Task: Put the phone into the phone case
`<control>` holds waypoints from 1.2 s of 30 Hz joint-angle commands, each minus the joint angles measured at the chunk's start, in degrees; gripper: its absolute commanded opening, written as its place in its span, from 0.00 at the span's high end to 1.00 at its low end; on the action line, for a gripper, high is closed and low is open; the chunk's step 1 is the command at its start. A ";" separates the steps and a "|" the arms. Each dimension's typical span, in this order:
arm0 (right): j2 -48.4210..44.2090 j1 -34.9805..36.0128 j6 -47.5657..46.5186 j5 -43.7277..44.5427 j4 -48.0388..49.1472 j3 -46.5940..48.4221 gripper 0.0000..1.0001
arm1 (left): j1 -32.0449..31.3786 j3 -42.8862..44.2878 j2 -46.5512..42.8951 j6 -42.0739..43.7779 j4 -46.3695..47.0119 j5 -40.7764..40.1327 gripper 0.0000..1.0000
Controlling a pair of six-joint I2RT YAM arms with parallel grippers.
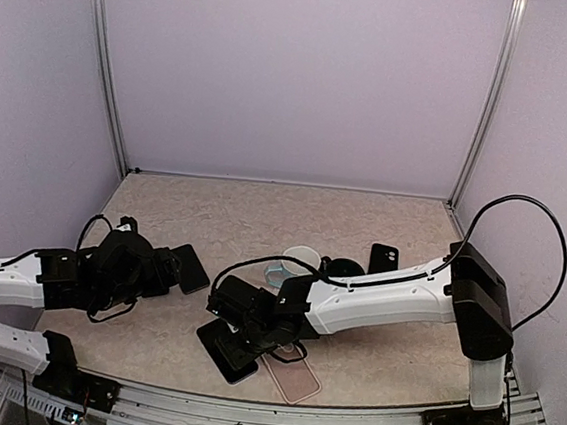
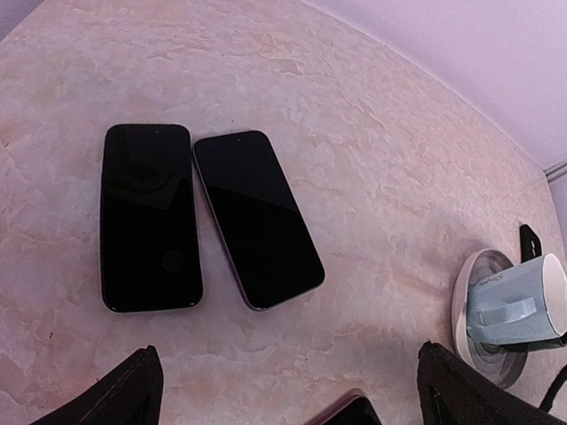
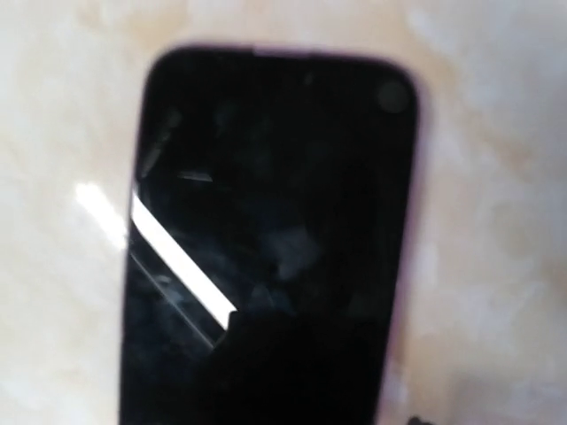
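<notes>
A black phone with a purple rim (image 1: 221, 355) lies flat near the table's front edge and fills the right wrist view (image 3: 266, 230). My right gripper (image 1: 243, 337) hangs low right over it; its fingers do not show clearly, but it is part open. The clear pinkish phone case (image 1: 294, 379) lies just right of that phone, empty. My left gripper (image 2: 285, 376) is open above bare table, its black fingertips (image 2: 120, 394) wide apart. Two more black phones (image 2: 149, 217) (image 2: 257, 220) lie side by side ahead of it.
A pale blue cup (image 1: 294, 262) stands upright on a white saucer (image 2: 465, 301) mid-table. Small black objects (image 1: 384, 257) sit behind the right arm. The purple booth walls close in the back and sides, and a metal rail (image 1: 274, 413) runs along the front.
</notes>
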 commanded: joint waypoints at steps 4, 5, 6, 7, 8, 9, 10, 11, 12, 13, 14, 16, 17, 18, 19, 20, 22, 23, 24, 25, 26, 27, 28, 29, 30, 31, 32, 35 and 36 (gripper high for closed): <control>-5.10 -0.98 -0.44 0.19 7.21 -3.81 0.32 | 0.24 -1.54 1.89 3.80 6.56 5.32 0.02; -4.02 -0.97 -0.75 0.10 6.04 -1.93 0.28 | 0.24 -1.43 2.42 3.33 6.22 5.65 0.02; -2.26 -0.93 -1.04 0.08 3.72 0.97 0.24 | 0.24 -1.39 2.92 2.49 5.41 5.66 0.02; 0.08 -0.90 -1.07 0.12 0.54 4.63 0.21 | 0.24 -1.26 3.66 1.15 3.81 5.09 0.02; 2.81 -0.76 -0.94 0.38 -3.39 8.69 0.17 | 0.26 -1.05 3.91 -0.38 2.24 3.54 0.01; 5.17 -0.75 -0.24 0.85 -7.55 12.02 0.13 | 0.26 -0.95 4.04 -1.47 0.93 2.52 0.01; 7.32 -0.73 0.52 1.16 -11.06 14.65 0.09 | 0.35 -1.00 3.68 -1.74 0.48 2.05 0.01; 8.66 -0.72 1.12 1.09 -13.78 16.14 0.04 | 0.33 -1.36 3.19 -1.35 0.82 2.03 0.01; 9.51 -0.70 1.45 0.35 -15.35 17.30 0.01 | 0.33 -1.81 2.41 -0.86 1.53 2.23 0.01; 10.16 -0.71 1.47 -0.67 -16.45 18.61 0.01 | 0.33 -2.36 1.80 -0.55 2.22 2.36 0.01; 10.91 -0.73 1.43 -1.60 -17.46 19.92 0.01 | 0.41 -2.78 1.02 -0.25 2.66 2.31 0.01; 12.53 -0.73 1.61 -0.98 -20.84 23.65 0.01 | 0.62 -2.62 0.41 0.17 2.26 1.73 0.01; 13.28 -0.70 1.76 -0.32 -22.43 25.08 0.01 | 0.75 -2.30 0.22 0.22 1.57 1.32 0.01; 14.13 -0.72 1.75 -0.11 -23.61 26.40 0.01 | 0.81 -1.96 0.20 0.24 0.83 0.89 0.01; 15.02 -0.73 1.47 -0.74 -24.16 27.13 0.01 | 0.85 -1.72 0.19 0.29 0.30 0.50 0.01; 16.08 -0.73 0.87 -1.95 -24.35 28.30 0.01 | 0.92 -1.58 0.12 0.28 -0.06 0.23 0.01; 18.52 -0.66 -0.05 -4.43 -26.06 31.24 0.01 | 0.96 -1.61 -0.28 0.57 -0.19 0.00 0.01; 19.84 -0.58 -0.28 -4.94 -27.39 32.57 0.01 | 0.95 -1.61 -0.46 0.59 -0.26 0.00 0.01; 20.84 -0.54 -0.32 -4.94 -29.02 33.50 0.01 | 1.01 -1.71 -0.75 0.51 -0.33 0.01 0.01; 21.53 -0.56 -0.12 -4.74 -30.34 33.93 0.01 | 1.03 -1.80 -0.92 0.44 -0.44 0.01 0.01; 21.79 -0.63 0.18 -4.70 -31.29 33.63 0.01 | 1.03 -1.93 -1.16 0.23 -0.52 -0.06 0.01; 21.77 -0.64 0.22 -5.35 -31.58 33.02 0.03 | 1.10 -2.09 -1.40 0.12 -0.53 -0.08 0.01; 21.36 -0.68 0.07 -6.57 -31.06 31.86 0.05 | 1.12 -2.20 -1.67 0.05 -0.54 -0.09 0.01; 20.85 -0.72 -0.22 -7.37 -30.17 30.79 0.08 | 1.12 -2.20 -1.77 0.05 -0.40 -0.13 0.01; 20.42 -0.77 -0.51 -9.45 -29.24 30.01 0.10 | 1.12 -2.28 -1.89 0.10 -0.22 -0.01 0.01; 20.24 -0.83 -0.66 -10.18 -28.96 29.79 0.13 | 1.16 -2.19 -1.87 0.34 -0.06 0.00 0.01; 20.32 -0.94 -0.70 -10.07 -29.39 30.09 0.16 | 1.12 -1.97 -1.80 0.52 -0.01 0.02 0.01; 21.74 -1.45 -0.38 -8.11 -32.19 31.80 0.21 | 1.20 -1.31 -1.24 0.77 -0.45 -0.10 0.01; 22.19 -1.68 -0.41 -7.41 -32.45 31.71 0.25 | 1.17 -1.29 -1.16 0.82 -0.40 -0.04 0.01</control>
